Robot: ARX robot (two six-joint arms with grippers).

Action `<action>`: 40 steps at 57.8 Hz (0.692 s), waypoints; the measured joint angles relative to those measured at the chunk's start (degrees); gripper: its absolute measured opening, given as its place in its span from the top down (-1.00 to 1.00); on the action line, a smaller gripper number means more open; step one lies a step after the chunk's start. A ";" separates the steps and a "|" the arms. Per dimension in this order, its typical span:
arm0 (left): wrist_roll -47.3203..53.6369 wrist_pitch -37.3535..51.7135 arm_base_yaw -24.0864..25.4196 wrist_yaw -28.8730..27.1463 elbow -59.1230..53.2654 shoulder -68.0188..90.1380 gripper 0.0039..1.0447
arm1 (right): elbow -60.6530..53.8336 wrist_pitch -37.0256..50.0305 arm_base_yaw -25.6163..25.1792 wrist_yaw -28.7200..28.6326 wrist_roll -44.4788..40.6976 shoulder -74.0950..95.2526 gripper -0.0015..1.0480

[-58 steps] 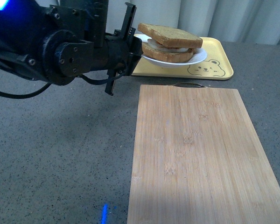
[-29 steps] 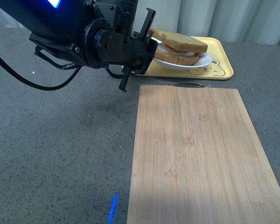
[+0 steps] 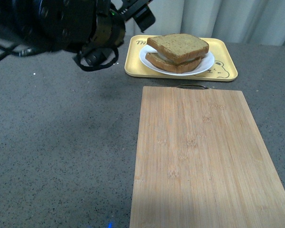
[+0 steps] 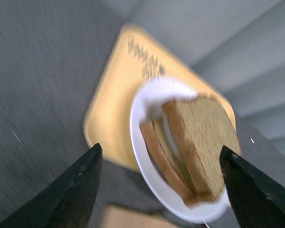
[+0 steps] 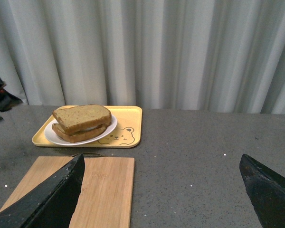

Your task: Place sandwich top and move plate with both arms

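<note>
sandwich top [image 3: 178, 45] on plate [image 3: 204, 64] | plate on tray [image 3: 225, 71] | board [image 3: 199, 152] in front

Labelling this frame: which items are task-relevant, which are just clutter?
Task-relevant:
sandwich top, lying on the stack
plate, on the tray
left pincer, open
right pincer, open

Clutter:
yellow bear tray
bamboo board
curtain

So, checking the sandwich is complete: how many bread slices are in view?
2: the brown toasted top slice lies on the bottom slice, both on the round white plate.
</note>
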 joint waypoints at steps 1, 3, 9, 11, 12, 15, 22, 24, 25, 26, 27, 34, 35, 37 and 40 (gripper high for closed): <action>1.14 2.69 0.04 -1.25 -1.31 -0.37 -0.32 | 0.00 0.00 0.00 -0.02 -0.02 0.00 -0.82; 7.76 10.49 0.26 -3.91 -5.53 -1.46 -0.21 | 0.00 0.00 0.00 -0.02 -0.02 0.00 -0.82; 26.77 29.70 2.84 -3.78 -20.22 -7.06 0.16 | 0.00 0.00 0.00 0.02 0.00 0.00 -0.82; 30.60 33.05 4.13 -3.10 -24.48 -9.79 0.31 | 0.00 0.00 0.00 0.02 0.00 0.00 -0.82; 31.32 33.59 4.42 -2.89 -25.46 -10.51 0.34 | 0.00 0.00 0.00 0.02 0.00 0.00 -0.82; 34.23 35.34 5.92 -1.81 -29.83 -14.12 0.51 | 0.00 0.00 0.00 0.02 0.00 0.00 -0.82; 36.96 36.63 8.59 0.37 -38.05 -20.79 0.89 | -0.02 0.00 0.00 -0.02 -0.02 0.00 -0.82; 37.57 36.72 9.57 1.42 -41.20 -23.04 0.93 | 0.00 0.00 0.00 -0.02 0.00 0.00 -0.82; 37.81 36.72 10.10 1.86 -42.82 -24.30 0.93 | 0.00 0.00 0.00 -0.02 0.00 0.00 -0.82; 37.92 36.72 10.40 2.29 -43.87 -25.18 0.93 | 0.00 0.00 0.00 0.00 0.00 0.00 -0.82; 38.01 36.72 10.71 2.78 -44.85 -26.08 0.93 | 0.00 0.00 0.00 0.00 -0.02 0.00 -0.82; 38.45 36.09 12.79 5.49 -51.23 -33.79 0.93 | 0.00 0.00 0.00 0.00 -0.02 0.00 -0.82; 38.49 35.52 13.11 5.68 -51.84 -34.95 0.93 | 0.00 0.00 0.00 0.00 -0.02 0.00 -0.82; 38.56 33.24 13.64 5.97 -52.59 -37.11 0.93 | 0.00 0.00 0.00 0.00 -0.02 0.00 -0.82; 38.60 30.49 14.45 6.58 -54.01 -40.81 0.93 | 0.00 0.00 0.00 0.00 0.00 0.00 -0.82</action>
